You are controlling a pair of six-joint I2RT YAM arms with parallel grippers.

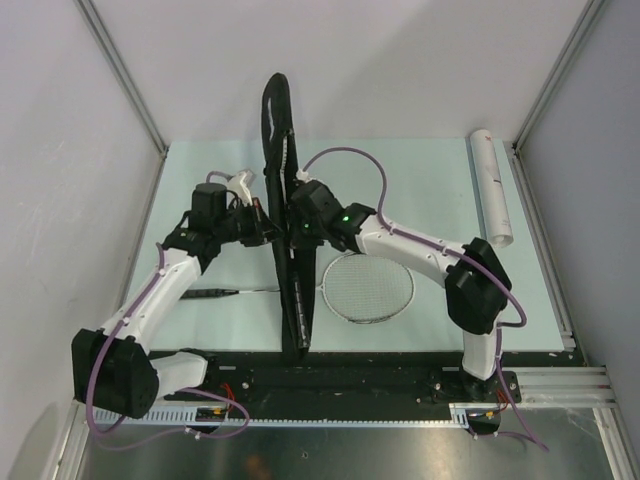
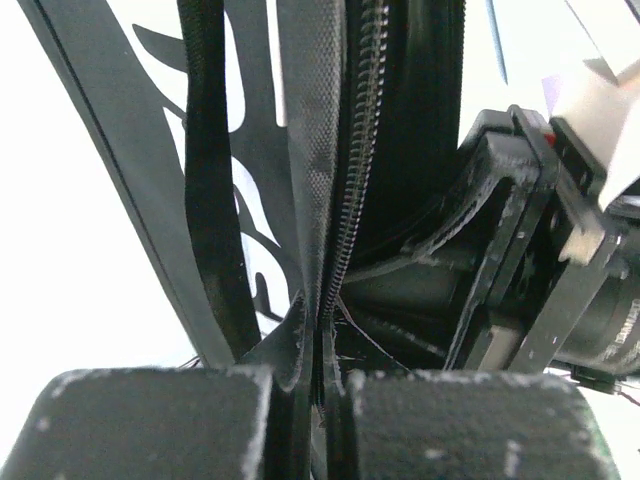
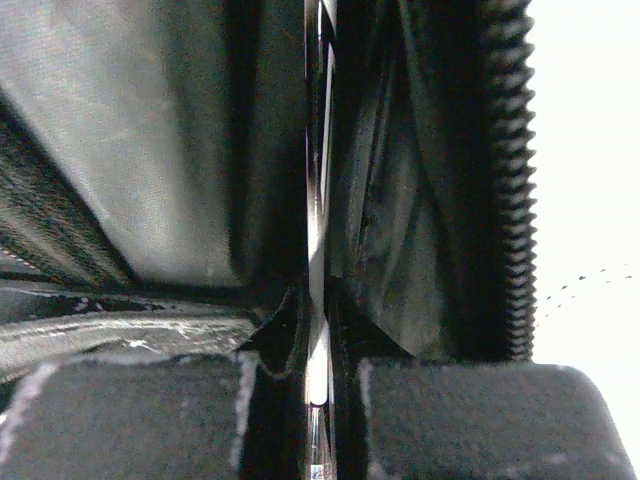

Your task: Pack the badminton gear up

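The left arm (image 1: pixel 150 295) and right arm (image 1: pixel 415 245) have white links between black joint housings, with purple cables (image 1: pixel 350 150) looping alongside. A green light (image 1: pixel 345 215) glows near the right wrist. The jaws are matte black, their edges scuffed pale.

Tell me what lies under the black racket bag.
A racket crosses beneath the bag: head showing right of it, black handle left. Its shaft's middle is covered, and anything else underneath is hidden.
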